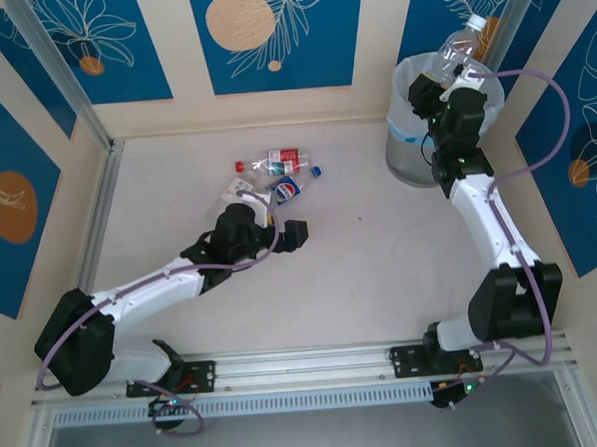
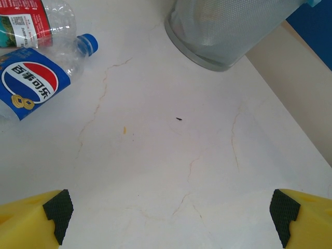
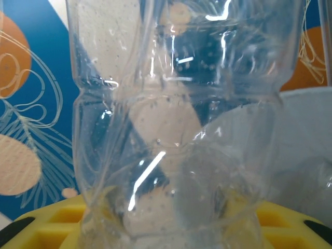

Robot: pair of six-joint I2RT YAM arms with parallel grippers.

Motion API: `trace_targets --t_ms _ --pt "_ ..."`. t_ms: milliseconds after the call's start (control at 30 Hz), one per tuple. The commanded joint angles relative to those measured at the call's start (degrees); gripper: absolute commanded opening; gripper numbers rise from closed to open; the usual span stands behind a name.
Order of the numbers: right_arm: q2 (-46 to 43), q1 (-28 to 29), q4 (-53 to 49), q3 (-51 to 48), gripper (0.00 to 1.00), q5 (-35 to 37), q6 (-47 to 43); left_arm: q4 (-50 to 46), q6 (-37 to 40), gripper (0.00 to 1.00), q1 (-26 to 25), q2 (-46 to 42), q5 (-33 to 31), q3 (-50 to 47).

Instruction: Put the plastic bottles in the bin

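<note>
So the right pincer (image 1: 458, 72) is clenched around a clear bottle (image 1: 461, 43), no label that I can make out. The bottle sticks up out of the jaws with its white cap end pointing up and away from the arm. On the right wrist cam the crinkly bottle body sits squeezed between the yellow fingers (image 3: 46, 224), one on each side of it.

The bin (image 1: 407, 163) is right underneath that pincer, grey mesh wall with a pale bag liner folded over the rim. The held bottle is up above the rim, not down inside.

The left pincer (image 2: 171, 218) is released, with the jaws spread wide and nothing between them but bare table (image 2: 181, 155). It hovers well above the surface. Ahead of it and off to its left lies a Pepsi bottle (image 2: 33, 85) on its side, with a blue label and blue cap. Just beyond that one, touching or nearly touching it, is a red-label bottle (image 2: 31, 21), also lying down. Neither is touching the pincer. From the top cam there's one more crumpled bottle with a pale label (image 1: 239, 190) beside those two, partly tucked behind the left arm's wrist.

The bin is well ahead of the left pincer too, a bit to its right, well apart from the bottles on the table.
</note>
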Motion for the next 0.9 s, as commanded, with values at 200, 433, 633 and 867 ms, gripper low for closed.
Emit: trace_targets --t_ms 200,433,633,867 --pt "13.9 -0.7 24.5 7.3 0.41 10.6 -19.8 -3.5 -1.7 0.99 0.6 1.2 -2.0 2.7" --pt "24.0 -0.6 29.6 15.4 0.45 8.9 -35.7 -4.9 -1.8 0.99 0.5 1.9 -2.4 3.4" --pt "26.6 -2.2 20.6 17.8 0.51 12.7 -33.0 -5.1 -2.2 0.99 0.5 2.7 -2.7 3.9" --pt "26.8 -4.7 9.8 20.2 0.59 10.8 -30.3 -6.0 -1.7 0.99 0.5 4.1 -1.6 5.4"
